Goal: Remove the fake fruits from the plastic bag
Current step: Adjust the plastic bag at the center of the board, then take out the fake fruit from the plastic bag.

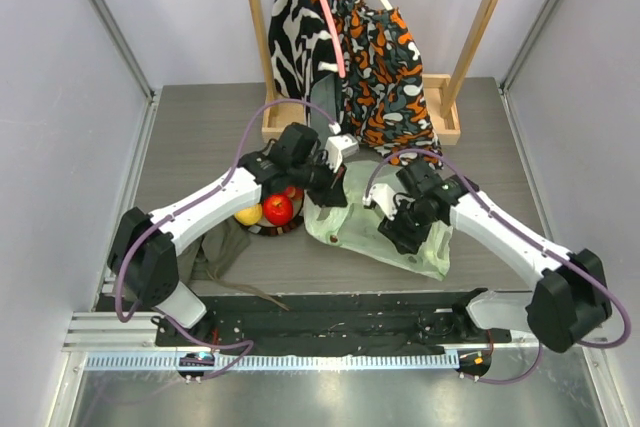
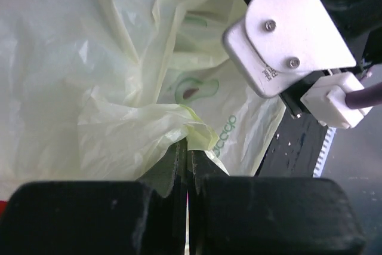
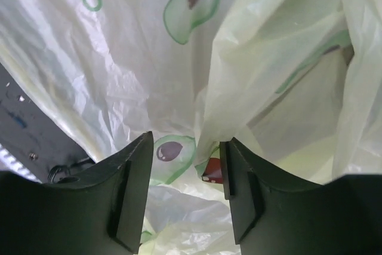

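The pale-green plastic bag (image 1: 375,235) with avocado prints lies crumpled on the table between the arms. My left gripper (image 1: 333,183) is shut on a fold of the bag's upper left edge (image 2: 197,132). My right gripper (image 1: 404,233) stands open over the bag's right part, its jaws spread around loose film (image 3: 186,153). Between those jaws the red pit of a printed avocado shows on a fold of the bag (image 3: 119,58). A red apple (image 1: 278,209) and a yellow fruit (image 1: 248,214) lie on the dark-rimmed plate (image 1: 268,231) left of the bag.
An olive-grey cloth (image 1: 215,252) lies by the plate near the left arm's base. Patterned garments (image 1: 350,57) hang from a wooden rack (image 1: 445,122) at the back. The right arm's silver wrist bracket (image 2: 286,34) is close to my left gripper.
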Controlling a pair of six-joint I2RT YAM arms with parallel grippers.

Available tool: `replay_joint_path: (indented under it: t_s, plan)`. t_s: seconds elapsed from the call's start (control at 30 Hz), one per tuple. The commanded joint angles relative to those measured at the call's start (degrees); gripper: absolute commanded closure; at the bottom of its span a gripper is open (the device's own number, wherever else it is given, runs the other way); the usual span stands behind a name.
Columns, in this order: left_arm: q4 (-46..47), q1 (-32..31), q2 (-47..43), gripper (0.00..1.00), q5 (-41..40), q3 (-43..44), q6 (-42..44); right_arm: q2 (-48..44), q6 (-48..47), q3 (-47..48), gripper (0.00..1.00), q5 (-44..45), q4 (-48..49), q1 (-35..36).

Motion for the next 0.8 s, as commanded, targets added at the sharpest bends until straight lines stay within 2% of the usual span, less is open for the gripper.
replay_joint_path:
  t_s: [0.0, 0.13, 0.23, 0.37, 0.47, 0.5, 0.63, 0.77]
  plan:
    - [1.45, -0.01, -3.55, 1.00, 0.11, -0.88, 0.00, 4.81, -6.44, 8.11, 0.44, -2.91, -7.38, -0.07]
    - [1.36, -0.01, -3.21, 1.00, -0.33, 0.09, 0.36, 8.32, -8.20, 19.96, 0.45, -9.28, -12.21, -4.11]
    - [1.71, -0.01, -3.12, 1.00, -0.15, 0.70, 0.01, 11.05, -6.62, 23.15, 0.44, -11.68, -13.71, -4.20]
    - [2.15, -0.01, -2.94, 1.00, -0.50, 1.58, -1.30, 12.73, -6.62, 22.19, 0.44, -11.34, -12.66, -4.12]
    - [2.41, 0.08, -3.12, 1.00, -1.20, 1.94, -3.15, 13.26, -3.99, 20.00, 0.52, -9.58, -7.83, -4.20]
    - [2.76, 0.34, -3.03, 1.00, -1.21, 2.11, -4.02, 13.52, -3.29, 19.64, 0.59, -9.05, -5.65, -4.12]
    - [5.31, 1.75, -2.41, 1.00, -0.86, 2.29, -8.34, 15.28, -0.39, 19.56, 0.70, -6.86, -1.60, -4.20]
    - [5.14, 2.01, -1.54, 1.00, -1.03, 3.52, -8.08, 17.21, 5.05, 19.29, 0.73, 1.22, 5.35, -4.90]
